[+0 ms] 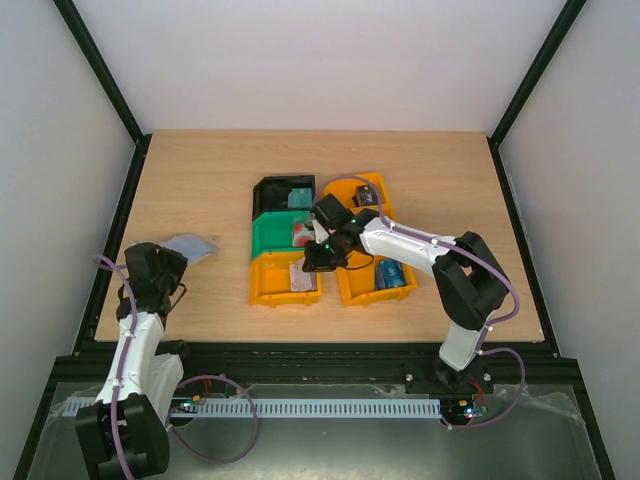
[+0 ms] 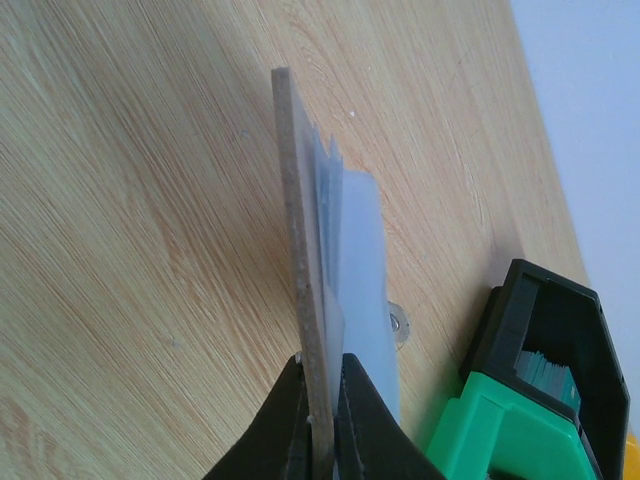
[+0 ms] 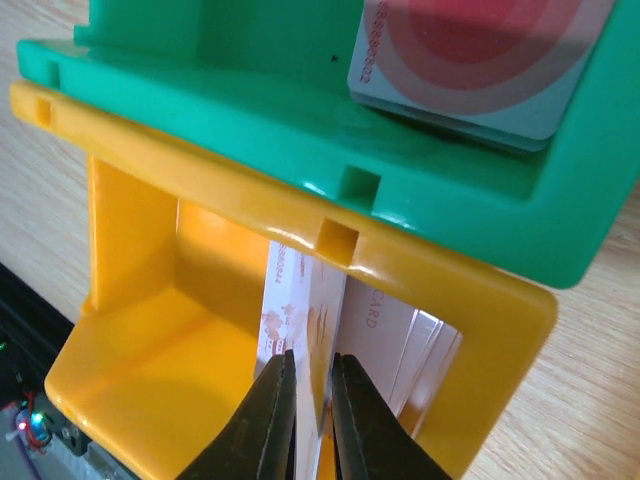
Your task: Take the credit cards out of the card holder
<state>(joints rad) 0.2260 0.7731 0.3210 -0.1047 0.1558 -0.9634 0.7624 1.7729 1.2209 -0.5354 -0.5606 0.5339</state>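
A light wooden table [image 1: 200, 170] stands between white walls. 5 small plastic bins sit near its middle. A black plastic bin [image 1: 265, 195], a green plastic bin [image 1: 262, 235] and an orange plastic bin [image 1: 262, 290] form 1 touching column. 2 more orange bins [image 1: 350, 287] stand just beside them on the right.

At the left side of the table, well apart from the bins, the left gripper [image 2: 320, 385] is closed on the card holder [image 2: 300, 220]. It is a small flat whitish sleeve with a tan edge. The left wrist view shows it edge-on, held out over the wood, with thin pale layers beside the tan edge.

The right gripper [image 3: 312, 365] reaches into the orange plastic bin of the column. A thin white-and-pink plastic card [image 3: 320, 320] stands upright between its 2 fingers. The jaws are only narrowly apart, and it cannot be told whether they press the card. A second pale card [image 3: 400, 340] leans just beside it in the same bin. A red-and-white card [image 3: 480, 50] lies in the green plastic bin, and a teal card [image 2: 550, 365] lies in the black one.
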